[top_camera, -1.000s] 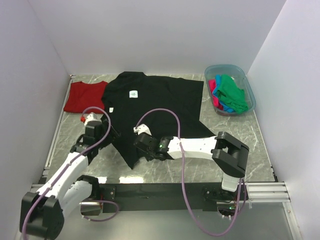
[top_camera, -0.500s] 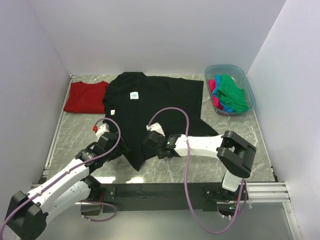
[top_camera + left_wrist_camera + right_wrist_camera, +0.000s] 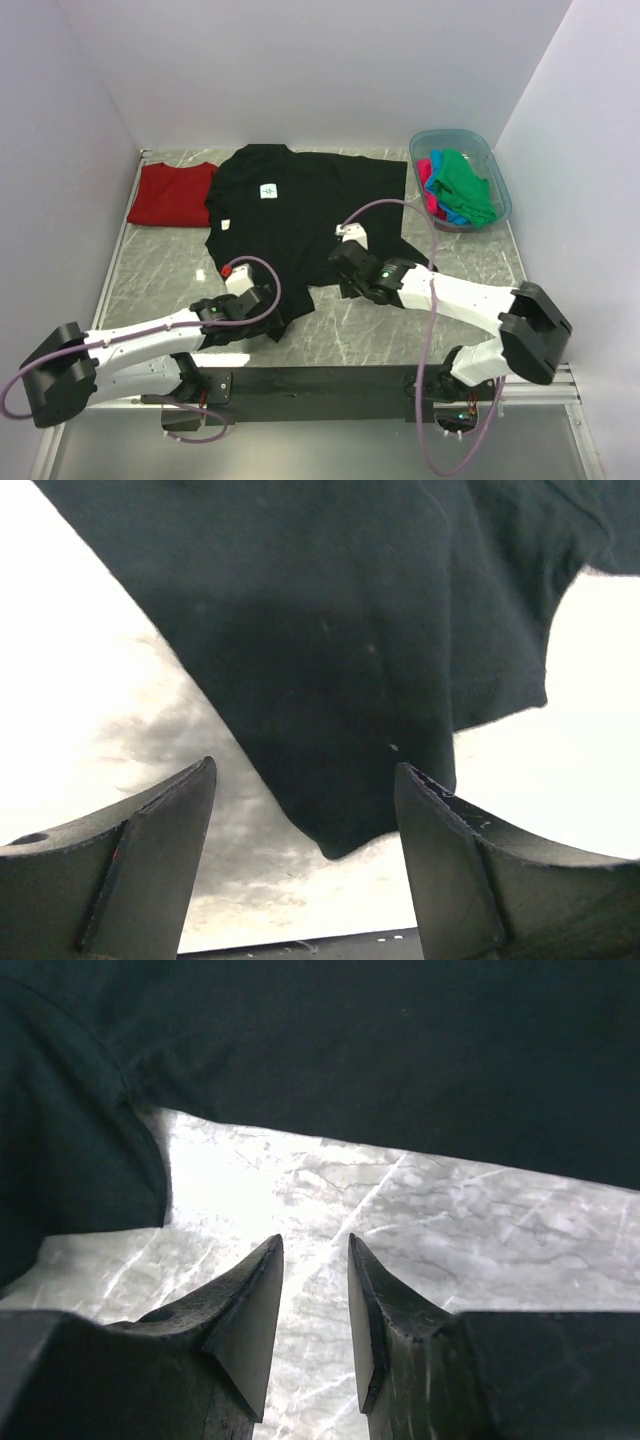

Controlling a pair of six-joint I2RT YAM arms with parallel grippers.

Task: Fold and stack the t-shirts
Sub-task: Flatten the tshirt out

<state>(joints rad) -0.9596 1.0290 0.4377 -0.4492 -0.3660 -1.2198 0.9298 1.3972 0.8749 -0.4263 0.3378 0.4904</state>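
A large black t-shirt [image 3: 300, 205] with a small white label lies spread across the middle of the table. Its near corner [image 3: 345, 830] reaches between the open fingers of my left gripper [image 3: 305, 768], seen in the top view at the shirt's near-left hem [image 3: 272, 318]. My right gripper [image 3: 340, 268] hovers by the near hem farther right. In its wrist view the gripper [image 3: 313, 1242] stands open over bare marble, with black cloth [image 3: 400, 1050] ahead and to its left. A dark red t-shirt [image 3: 172, 193] lies flat at the far left.
A translucent blue tub [image 3: 491, 155] at the far right holds green [image 3: 466, 188], pink and blue shirts. White walls close in the table on three sides. Purple cables loop over both arms.
My right gripper has opened, let go of the black shirt's near hem and moved right. The left arm has swung toward the near side, down to the shirt's near corner.
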